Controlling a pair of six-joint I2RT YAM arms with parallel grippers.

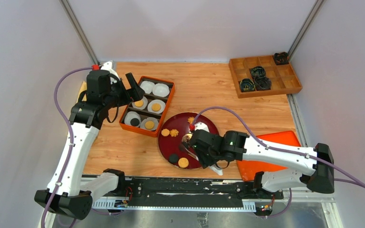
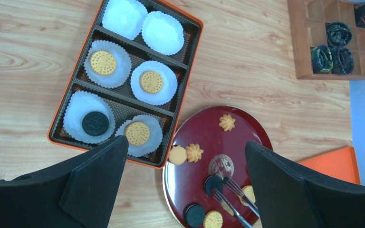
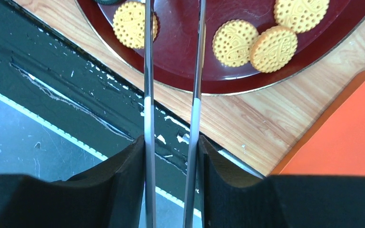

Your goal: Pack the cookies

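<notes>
You're pinching tongs (image 3: 148, 95) in the right gripper (image 3: 171, 142), likely to lift cookies (image 3: 235, 42) off the plate (image 3: 176, 57). Your left gripper (image 2: 185, 147) is hanging spread over the tray (image 2: 123, 110).

Lighting is bright, even and diffuse in all three views; shadows are faint and soft-edged. In the left wrist view the black fingers (image 2: 90, 190) at 5 and 7 o'clock are out of focus. The tongs (image 3: 148, 71) carry a pale highlight near frame centre; the top view is slightly grainy.
</notes>
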